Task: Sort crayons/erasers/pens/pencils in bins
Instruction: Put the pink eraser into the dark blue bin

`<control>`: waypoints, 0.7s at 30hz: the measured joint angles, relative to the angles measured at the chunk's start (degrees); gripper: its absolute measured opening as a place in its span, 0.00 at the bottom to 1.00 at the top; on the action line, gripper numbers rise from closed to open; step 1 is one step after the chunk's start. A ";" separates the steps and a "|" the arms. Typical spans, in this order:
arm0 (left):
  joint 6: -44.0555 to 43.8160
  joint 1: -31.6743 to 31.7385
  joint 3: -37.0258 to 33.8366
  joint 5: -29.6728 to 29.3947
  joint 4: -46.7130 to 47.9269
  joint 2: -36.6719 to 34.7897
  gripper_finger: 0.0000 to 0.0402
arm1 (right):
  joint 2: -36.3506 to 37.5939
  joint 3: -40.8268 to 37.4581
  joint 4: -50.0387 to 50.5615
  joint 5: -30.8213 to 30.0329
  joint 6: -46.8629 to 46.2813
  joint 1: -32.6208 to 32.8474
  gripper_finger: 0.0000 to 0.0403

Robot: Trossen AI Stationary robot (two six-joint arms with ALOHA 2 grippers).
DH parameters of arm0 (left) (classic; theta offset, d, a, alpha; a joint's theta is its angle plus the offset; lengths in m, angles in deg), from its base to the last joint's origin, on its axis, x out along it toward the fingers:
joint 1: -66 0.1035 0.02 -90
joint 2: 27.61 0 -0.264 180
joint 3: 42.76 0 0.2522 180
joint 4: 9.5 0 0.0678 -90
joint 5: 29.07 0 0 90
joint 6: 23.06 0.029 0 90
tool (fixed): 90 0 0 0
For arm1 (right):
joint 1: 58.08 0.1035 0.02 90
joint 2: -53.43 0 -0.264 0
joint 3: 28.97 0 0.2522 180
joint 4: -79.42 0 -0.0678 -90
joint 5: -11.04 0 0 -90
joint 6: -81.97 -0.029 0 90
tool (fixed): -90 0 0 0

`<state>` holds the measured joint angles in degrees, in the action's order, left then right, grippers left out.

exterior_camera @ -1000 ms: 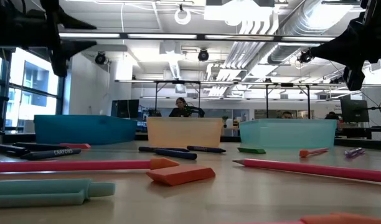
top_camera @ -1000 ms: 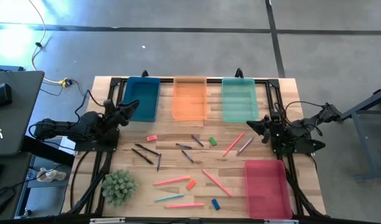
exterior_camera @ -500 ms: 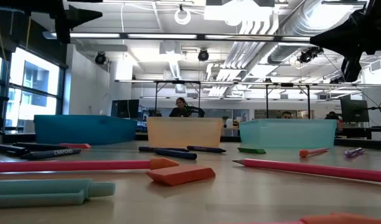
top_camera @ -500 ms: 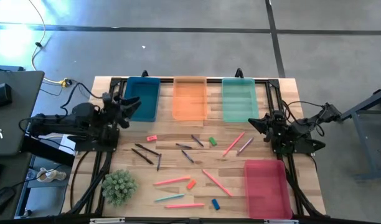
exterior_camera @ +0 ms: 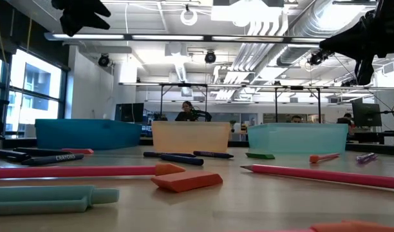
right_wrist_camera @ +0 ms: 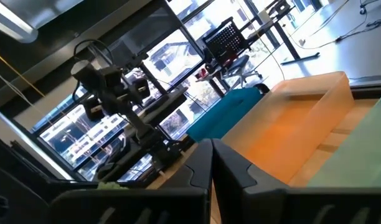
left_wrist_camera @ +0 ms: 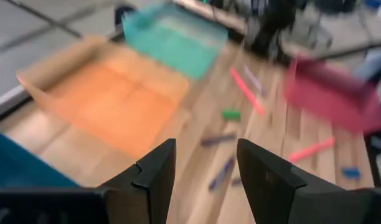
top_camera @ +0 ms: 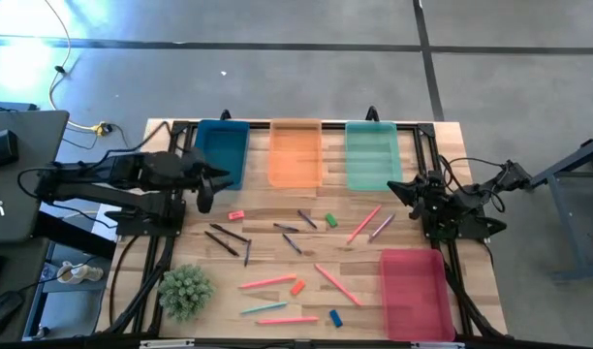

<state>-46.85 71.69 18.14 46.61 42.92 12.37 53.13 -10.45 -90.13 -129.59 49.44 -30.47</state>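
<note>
Left pincer (top_camera: 205, 190) has swung tableward, fingers parted, as its wrist view shows.

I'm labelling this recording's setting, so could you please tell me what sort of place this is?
Probably a robotics lab or open workshop. The ceiling shows bare ducts and strip lights; a person sits among desks and monitors behind the table, which stands on a concrete floor with a loose cable.
</note>
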 joint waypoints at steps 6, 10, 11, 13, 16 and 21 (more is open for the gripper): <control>-0.02 0.01 0.96 5.68 5.42 6.85 0.40 | 0.00 0.01 0.00 0.00 0.01 0.01 0.00; -0.01 -0.02 0.96 10.02 7.45 10.97 0.42 | 0.00 0.01 0.00 0.02 0.00 0.00 0.00; -0.02 -0.11 0.96 10.73 8.09 11.99 0.43 | 0.00 0.02 0.00 0.06 -0.01 0.00 0.00; 0.04 -0.13 0.96 11.89 8.56 14.04 0.46 | 0.00 0.02 0.00 0.44 -0.01 0.02 0.00; 1.13 -0.17 0.96 12.63 8.55 16.82 0.49 | 0.00 0.02 0.00 1.33 -0.01 0.02 0.00; 3.88 -0.60 0.96 12.63 8.52 21.47 0.49 | 0.00 0.01 0.02 1.37 -0.01 0.01 0.00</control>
<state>-42.96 71.09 19.10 59.24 51.43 33.83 53.13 -10.45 -90.11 -128.22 49.43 -30.46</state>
